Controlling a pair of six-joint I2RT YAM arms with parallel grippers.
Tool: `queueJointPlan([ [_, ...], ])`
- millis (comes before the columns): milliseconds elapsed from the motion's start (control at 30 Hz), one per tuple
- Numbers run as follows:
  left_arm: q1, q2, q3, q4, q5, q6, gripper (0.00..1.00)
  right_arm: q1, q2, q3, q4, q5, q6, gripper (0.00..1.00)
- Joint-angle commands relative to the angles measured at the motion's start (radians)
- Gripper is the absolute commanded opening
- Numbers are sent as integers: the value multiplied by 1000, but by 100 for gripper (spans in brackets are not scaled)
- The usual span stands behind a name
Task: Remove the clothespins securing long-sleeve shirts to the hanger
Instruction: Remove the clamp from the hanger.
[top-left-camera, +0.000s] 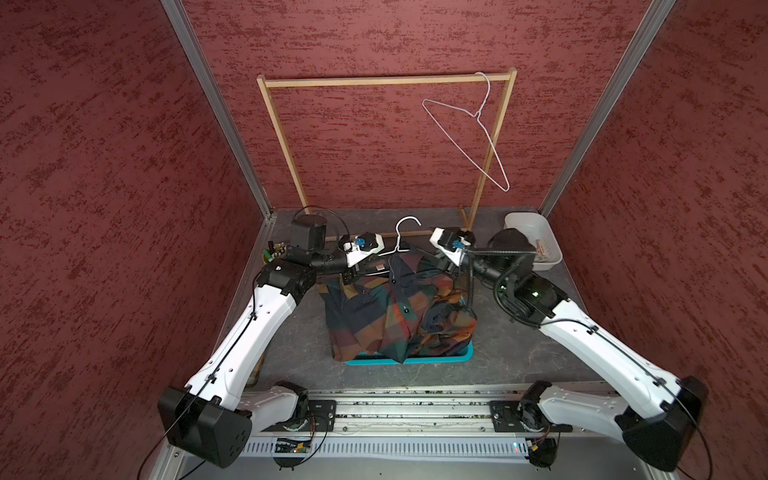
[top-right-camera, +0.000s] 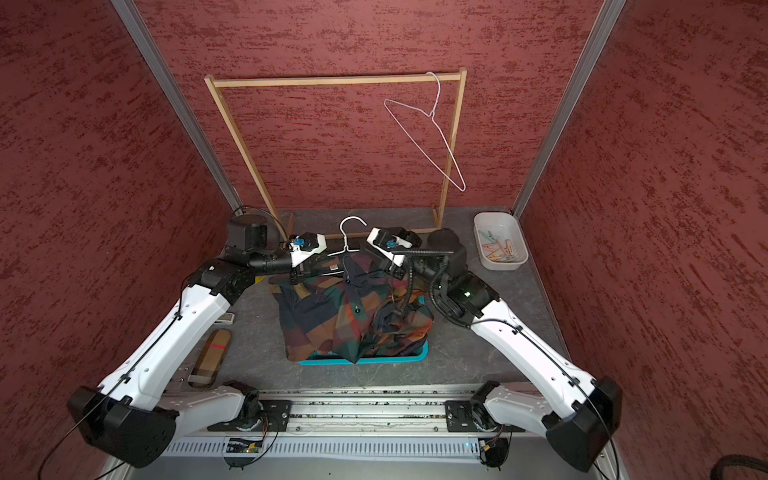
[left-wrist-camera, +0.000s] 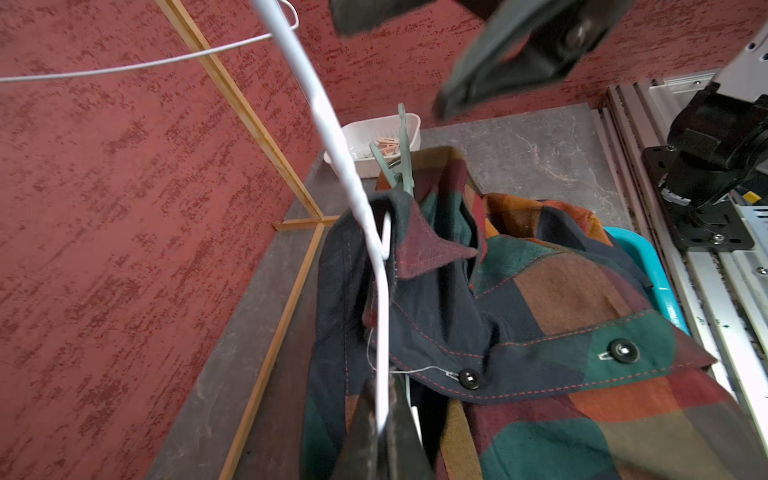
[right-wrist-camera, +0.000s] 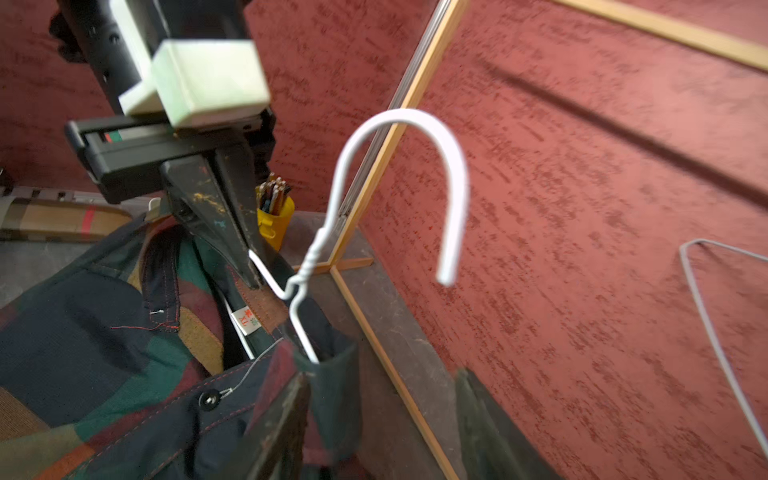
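Left wrist view: left gripper (left-wrist-camera: 382, 432) clamped shut on hanger (left-wrist-camera: 382, 316) wire. Mint clothespin (left-wrist-camera: 400, 158) grips shirt (left-wrist-camera: 540, 291) shoulder on the side toward the table's (left-wrist-camera: 519, 145) right edge, its long axis pointing at right gripper (left-wrist-camera: 390, 70), the nearer one, jaws apart and empty. Shirt drapes into teal basket (left-wrist-camera: 648, 270), mid-table.

You have the shirt (top-left-camera: 395, 307) on its hanger (right-wrist-camera: 457, 220) lying over the tray (top-left-camera: 436, 358) — the rack (top-left-camera: 386, 81) behind, the basket (top-right-camera: 505, 265) to the right.

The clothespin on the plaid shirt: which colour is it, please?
Plastic clothespin: mint green, left wrist view.
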Motion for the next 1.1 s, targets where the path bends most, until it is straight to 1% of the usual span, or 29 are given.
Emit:
queueJointPlan([
  [0, 32, -33, -45, 177, 55, -16, 0, -110, -72, -80, 121, -229, 177, 62],
  [33, 52, -40, -57, 202, 93, -33, 0, -147, -92, -109, 150, -281, 220, 64],
  [67, 75, -49, -68, 217, 131, -40, 0, -179, -110, -140, 184, -319, 258, 71],
  [133, 115, -66, -99, 248, 209, -41, 0, -232, -134, -193, 243, -391, 321, 72],
  [233, 150, -89, -140, 315, 253, -75, 0, -301, -155, -267, 359, -497, 424, 73],
  [300, 165, -97, -153, 324, 261, -82, 0, -342, -156, -317, 484, -581, 510, 74],
  [367, 176, -111, -173, 343, 269, -87, 0, -379, -133, -355, 597, -652, 594, 74],
  [433, 179, -130, -204, 384, 282, -95, 0, -393, -97, -363, 656, -695, 636, 74],
  [533, 181, -147, -237, 429, 284, -113, 0, -395, -46, -350, 696, -735, 654, 74],
  [733, 179, -150, -255, 456, 287, -127, 0, -394, 40, -306, 764, -790, 692, 73],
  [900, 173, -156, -254, 458, 291, -129, 0, -395, 103, -278, 827, -801, 729, 73],
  [1067, 168, -159, -248, 447, 288, -119, 0, -394, 156, -238, 849, -801, 751, 73],
])
